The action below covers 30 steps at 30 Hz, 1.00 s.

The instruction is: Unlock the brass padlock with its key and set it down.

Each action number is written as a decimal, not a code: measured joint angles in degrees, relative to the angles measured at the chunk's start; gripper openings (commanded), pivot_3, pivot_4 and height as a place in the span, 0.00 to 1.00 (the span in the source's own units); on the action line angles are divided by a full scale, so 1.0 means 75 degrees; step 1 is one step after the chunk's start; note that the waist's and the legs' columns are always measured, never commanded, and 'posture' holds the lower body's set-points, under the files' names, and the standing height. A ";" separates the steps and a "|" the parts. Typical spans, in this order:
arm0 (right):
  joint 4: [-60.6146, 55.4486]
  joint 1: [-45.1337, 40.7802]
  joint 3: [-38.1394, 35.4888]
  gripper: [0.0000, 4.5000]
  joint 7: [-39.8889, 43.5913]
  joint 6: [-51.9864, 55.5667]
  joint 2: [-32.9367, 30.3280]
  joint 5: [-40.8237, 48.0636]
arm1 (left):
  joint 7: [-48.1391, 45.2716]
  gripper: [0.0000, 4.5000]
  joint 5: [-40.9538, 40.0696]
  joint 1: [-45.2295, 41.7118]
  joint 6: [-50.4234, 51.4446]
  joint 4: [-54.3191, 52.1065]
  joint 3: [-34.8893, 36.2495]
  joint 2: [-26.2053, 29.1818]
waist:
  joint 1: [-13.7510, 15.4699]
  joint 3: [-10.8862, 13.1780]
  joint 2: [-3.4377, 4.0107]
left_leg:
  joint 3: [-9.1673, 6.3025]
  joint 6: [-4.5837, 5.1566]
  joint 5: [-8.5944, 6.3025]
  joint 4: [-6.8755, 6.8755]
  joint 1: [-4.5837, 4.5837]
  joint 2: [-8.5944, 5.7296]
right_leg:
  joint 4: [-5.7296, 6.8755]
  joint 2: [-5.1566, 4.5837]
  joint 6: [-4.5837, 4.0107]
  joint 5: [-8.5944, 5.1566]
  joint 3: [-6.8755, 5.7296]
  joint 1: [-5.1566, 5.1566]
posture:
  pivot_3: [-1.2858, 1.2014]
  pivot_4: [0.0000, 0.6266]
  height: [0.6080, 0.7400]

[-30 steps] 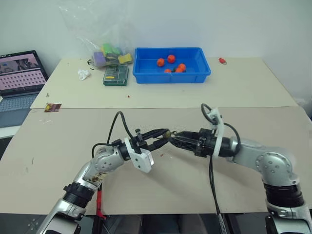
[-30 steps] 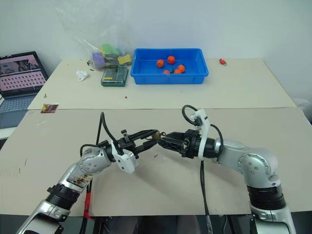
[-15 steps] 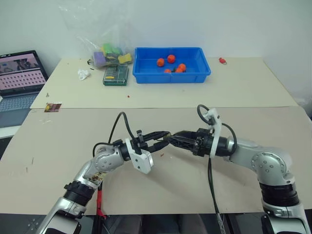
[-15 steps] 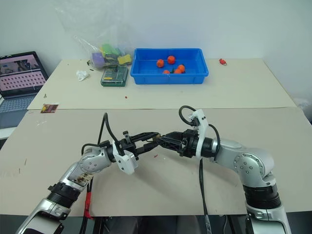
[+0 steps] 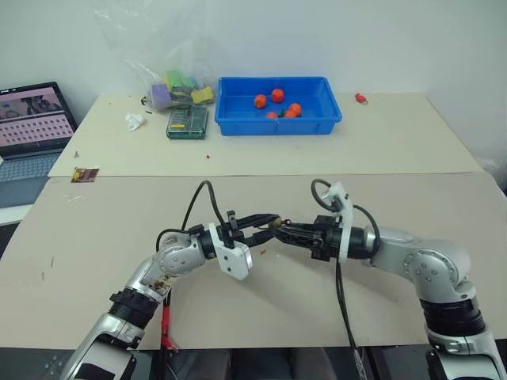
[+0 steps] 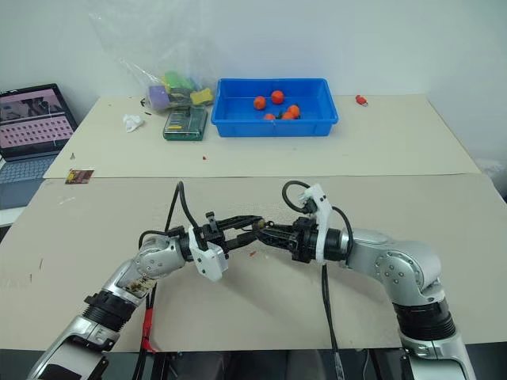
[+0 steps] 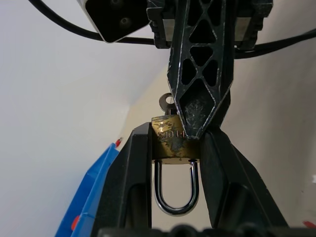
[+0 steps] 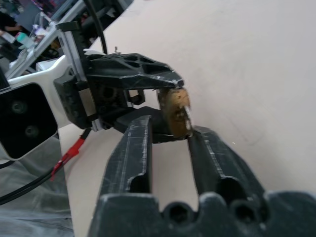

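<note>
A: So how far along was it?

B: Unlocked. Left gripper (image 7: 175, 148) was clamped on the brass padlock (image 7: 174, 143), held above the table (image 5: 396, 150) between both arms. Shackle looked popped out, so it read as open. Key (image 7: 168, 103) was in the lock body; right gripper (image 8: 168, 133) had its fingers drawn narrow around it, but actual contact couldn't be confirmed.

A: Left to do?

B: Release, set down.

A: Counts?

B: One padlock, one key, two grippers.

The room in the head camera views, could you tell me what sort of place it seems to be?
Probably a robotics lab or test bench: plain board-covered tables, an open laptop at one side, and a blue bin of small practice objects.
</note>
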 measured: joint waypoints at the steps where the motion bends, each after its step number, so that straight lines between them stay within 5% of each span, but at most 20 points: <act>1: -0.0001 0.0001 0.0001 0.06 0.0019 -0.0004 0.0001 -0.0035 | 0.0000 0.18 0.0003 0.0000 -0.0024 0.0020 0.0000 -0.0005 | 0.0003 0.0000 0.0000 | -0.0001 0.0000 0.0000 0.0000 0.0000 0.0000 | 0.0000 0.0000 0.0000 0.0000 -0.0001 0.0000 | 0.52 0.24 1.00; 15: -0.0003 0.0021 -0.0004 0.05 0.0217 -0.0037 0.0015 -0.0276 | 0.0006 0.18 0.0062 0.0013 -0.0043 0.0070 0.0002 -0.0073 | 0.0001 0.0000 0.0000 | -0.0003 0.0000 0.0000 0.0000 0.0000 0.0000 | 0.0000 0.0000 0.0000 0.0000 0.0000 0.0000 | 0.52 0.24 1.00; 17: -0.0003 0.0017 -0.0007 0.29 0.0208 -0.0037 0.0061 -0.0309 | 0.0014 0.18 0.0061 0.0013 -0.0043 0.0089 0.0012 -0.0076 | 0.0001 0.0000 0.0000 | -0.0002 0.0000 0.0000 0.0000 0.0000 0.0001 | 0.0000 0.0000 0.0000 0.0000 -0.0001 0.0000 | 0.52 0.24 1.00; 22: 0.0009 -0.0003 -0.0033 0.64 0.0185 -0.0037 0.0119 -0.0412 | 0.0038 0.18 0.0059 0.0013 -0.0043 0.0089 0.0026 -0.0164 | 0.0008 0.0000 0.0000 | -0.0005 0.0000 0.0000 0.0000 0.0000 0.0000 | 0.0000 0.0000 0.0000 0.0000 0.0000 0.0000 | 0.52 0.24 1.00; 30: 0.0036 -0.0051 -0.0042 0.64 0.0202 0.0033 0.0248 -0.0368 | 0.0089 0.18 0.0131 0.0013 -0.0040 0.0084 0.0023 -0.0319 | 0.0003 0.0000 0.0000 | -0.0005 0.0000 0.0000 0.0000 0.0000 0.0000 | -0.0001 0.0000 0.0000 0.0000 -0.0001 0.0000 | 0.52 0.24 1.00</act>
